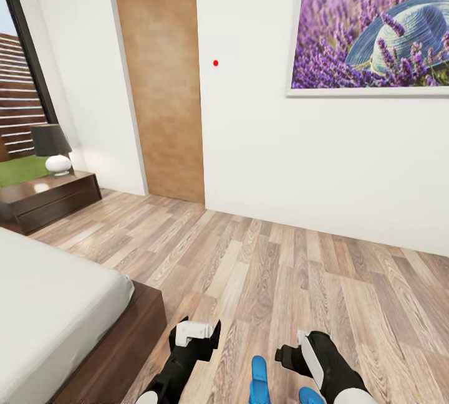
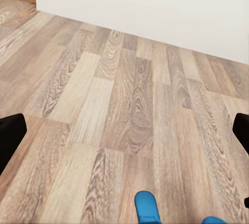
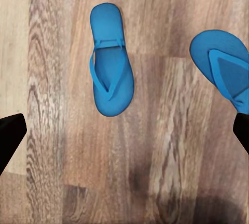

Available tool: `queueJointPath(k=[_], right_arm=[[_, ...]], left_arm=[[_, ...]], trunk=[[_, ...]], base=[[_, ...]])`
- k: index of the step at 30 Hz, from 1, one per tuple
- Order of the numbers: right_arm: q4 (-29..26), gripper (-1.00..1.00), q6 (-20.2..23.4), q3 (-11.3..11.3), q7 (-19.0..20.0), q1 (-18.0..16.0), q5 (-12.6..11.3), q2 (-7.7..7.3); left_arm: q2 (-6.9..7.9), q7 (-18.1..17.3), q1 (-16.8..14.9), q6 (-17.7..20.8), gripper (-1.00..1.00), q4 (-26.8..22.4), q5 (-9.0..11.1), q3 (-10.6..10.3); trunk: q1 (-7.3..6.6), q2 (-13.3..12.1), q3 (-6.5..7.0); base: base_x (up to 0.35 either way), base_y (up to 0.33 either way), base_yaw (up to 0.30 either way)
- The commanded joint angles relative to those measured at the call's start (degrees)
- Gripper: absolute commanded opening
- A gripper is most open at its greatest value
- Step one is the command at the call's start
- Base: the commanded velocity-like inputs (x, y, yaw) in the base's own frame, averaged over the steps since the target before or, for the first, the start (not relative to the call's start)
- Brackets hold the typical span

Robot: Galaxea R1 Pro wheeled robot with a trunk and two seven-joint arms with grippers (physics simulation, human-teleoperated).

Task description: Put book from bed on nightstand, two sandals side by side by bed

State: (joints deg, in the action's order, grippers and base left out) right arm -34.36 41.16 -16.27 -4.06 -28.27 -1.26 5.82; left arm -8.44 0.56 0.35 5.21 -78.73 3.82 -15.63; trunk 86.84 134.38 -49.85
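Note:
Two bright blue sandals lie on the wood floor just right of the bed's foot corner, one sandal (image 1: 259, 379) (image 3: 110, 68) whole in the right wrist view, the other sandal (image 1: 310, 396) (image 3: 223, 66) cut by the frame edge. They lie a little apart and are not parallel. My right gripper (image 1: 293, 354) (image 3: 126, 136) hovers open above them, holding nothing. My left gripper (image 1: 196, 332) (image 2: 126, 136) is open over bare floor, with the sandal tips (image 2: 151, 207) at the frame edge. The bed (image 1: 50, 310) is at the lower left, the nightstand (image 1: 50, 198) beyond it. The book is out of view.
A black-shaded lamp (image 1: 53, 148) stands on the nightstand by the dark-framed window (image 1: 19, 80). A tan door (image 1: 162, 80) and a white wall with a lavender picture (image 1: 374, 24) lie ahead. Plank floor (image 1: 280, 267) stretches between the bed and the wall.

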Motion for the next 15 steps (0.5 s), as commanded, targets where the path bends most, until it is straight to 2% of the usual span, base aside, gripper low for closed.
queueJointPath(k=[1, 15], right_arm=[[-0.09, 1.00, 0.24, -0.26, -0.24, -0.03, -0.19, 0.07], [-0.09, 1.00, 0.24, -0.26, -0.24, -0.03, -0.19, 0.07]], left_arm=[[0.00, 0.06, 0.00, 0.33, 1.00, -0.11, 0.40, -0.02], [0.00, 0.06, 0.00, 0.33, 1.00, -0.11, 0.40, -0.02]], trunk=[[0.22, 0.44, -0.23], [3.29, 6.05, -2.75]], base=[[0.000, 0.000, 0.000], [0.000, 0.000, 0.000]])
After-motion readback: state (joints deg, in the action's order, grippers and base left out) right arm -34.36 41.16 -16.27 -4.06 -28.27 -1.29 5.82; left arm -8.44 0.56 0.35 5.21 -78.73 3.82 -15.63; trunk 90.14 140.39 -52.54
